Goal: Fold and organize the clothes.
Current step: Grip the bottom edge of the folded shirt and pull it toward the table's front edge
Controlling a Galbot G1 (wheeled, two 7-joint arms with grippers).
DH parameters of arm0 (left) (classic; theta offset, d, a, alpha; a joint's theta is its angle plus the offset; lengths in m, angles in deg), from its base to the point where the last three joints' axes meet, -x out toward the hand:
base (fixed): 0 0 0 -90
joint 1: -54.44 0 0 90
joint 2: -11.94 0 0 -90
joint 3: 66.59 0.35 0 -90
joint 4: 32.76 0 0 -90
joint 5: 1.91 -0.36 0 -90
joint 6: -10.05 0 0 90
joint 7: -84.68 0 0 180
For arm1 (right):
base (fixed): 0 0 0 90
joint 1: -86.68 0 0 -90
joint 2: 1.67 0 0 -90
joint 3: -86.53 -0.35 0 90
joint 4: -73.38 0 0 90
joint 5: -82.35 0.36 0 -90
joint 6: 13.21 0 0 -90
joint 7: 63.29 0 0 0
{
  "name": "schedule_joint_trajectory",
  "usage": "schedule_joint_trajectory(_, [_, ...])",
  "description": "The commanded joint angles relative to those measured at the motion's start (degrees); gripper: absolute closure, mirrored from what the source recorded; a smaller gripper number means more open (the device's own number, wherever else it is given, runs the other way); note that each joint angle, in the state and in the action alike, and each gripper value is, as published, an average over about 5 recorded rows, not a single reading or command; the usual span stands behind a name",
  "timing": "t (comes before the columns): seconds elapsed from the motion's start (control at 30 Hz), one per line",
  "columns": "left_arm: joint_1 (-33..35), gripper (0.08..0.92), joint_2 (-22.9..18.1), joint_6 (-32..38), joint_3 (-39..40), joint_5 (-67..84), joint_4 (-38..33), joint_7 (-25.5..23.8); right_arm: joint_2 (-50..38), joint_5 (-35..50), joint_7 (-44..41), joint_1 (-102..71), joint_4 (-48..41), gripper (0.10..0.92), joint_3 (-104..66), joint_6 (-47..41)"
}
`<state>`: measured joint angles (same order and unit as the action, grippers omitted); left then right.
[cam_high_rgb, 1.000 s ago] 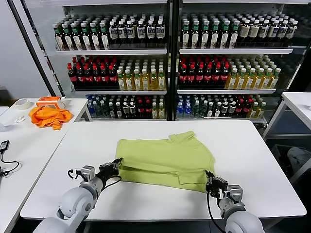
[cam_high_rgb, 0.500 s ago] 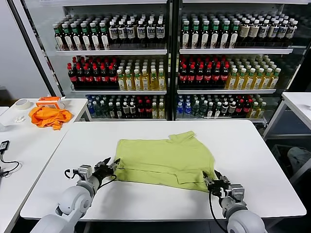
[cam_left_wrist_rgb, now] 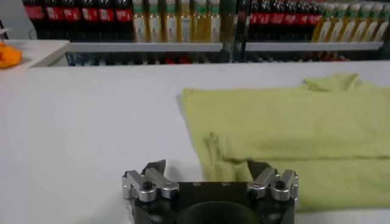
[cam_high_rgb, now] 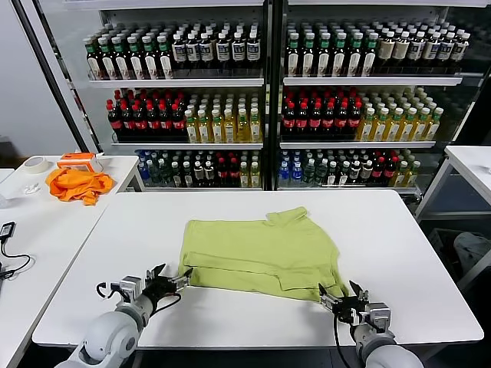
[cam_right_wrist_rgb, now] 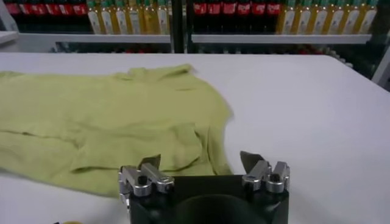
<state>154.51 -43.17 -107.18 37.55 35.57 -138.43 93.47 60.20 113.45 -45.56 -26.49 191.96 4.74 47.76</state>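
Observation:
The lime-green shirt lies partly folded in the middle of the white table, a sleeve at the far side and a folded band along its near edge. My left gripper is open just off the shirt's near left corner. My right gripper is open just off the near right corner. In the left wrist view the gripper has its jaws wide apart, the shirt lying on the table ahead of them. The right wrist view shows that gripper the same way, the shirt just ahead and ungripped.
An orange cloth, an orange box and a tape roll sit on the side table at the left. Bottle-filled coolers stand behind the table. Another white table is at the right.
Both grippers have opened, let go of the shirt's near edge and drawn back toward the table's front. The shirt's near edge now lies flat.

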Motion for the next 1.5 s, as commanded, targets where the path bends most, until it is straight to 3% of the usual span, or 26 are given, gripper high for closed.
schedule_joint_trajectory(0.03, [2.63,0.293,0.26,-1.32,-0.03,-1.34,-1.46,0.25,0.10,-0.43,-0.09,-0.99,-0.13,0.483,-0.12,0.37])
schedule_joint_trajectory(0.47, [2.93,0.665,-0.05,0.89,0.49,-1.52,-1.60,-2.06,-0.36,0.88,-2.38,-0.10,-1.52,0.846,0.18,1.38])
schedule_joint_trajectory(0.6, [4.66,0.786,0.42,0.82,-0.40,-1.52,-2.96,-2.31,-0.67,2.49,-2.50,-0.88,-0.87,0.916,-0.17,-0.26])
schedule_joint_trajectory(0.8, [9.94,0.907,2.26,0.64,-1.41,-1.74,-7.42,-2.03,-2.23,2.82,-2.43,-5.94,3.45,0.918,-1.68,-3.76])
schedule_joint_trajectory(1.33, [23.58,0.910,4.69,2.80,-10.71,-4.05,-15.08,-3.17,-1.23,-3.87,-0.95,-19.32,14.91,0.915,-3.70,-3.46])
schedule_joint_trajectory(1.5, [24.08,0.903,5.05,1.94,-12.02,-4.28,-17.32,-2.75,-1.30,-6.14,-0.12,-19.01,16.88,0.819,-4.73,-4.06])
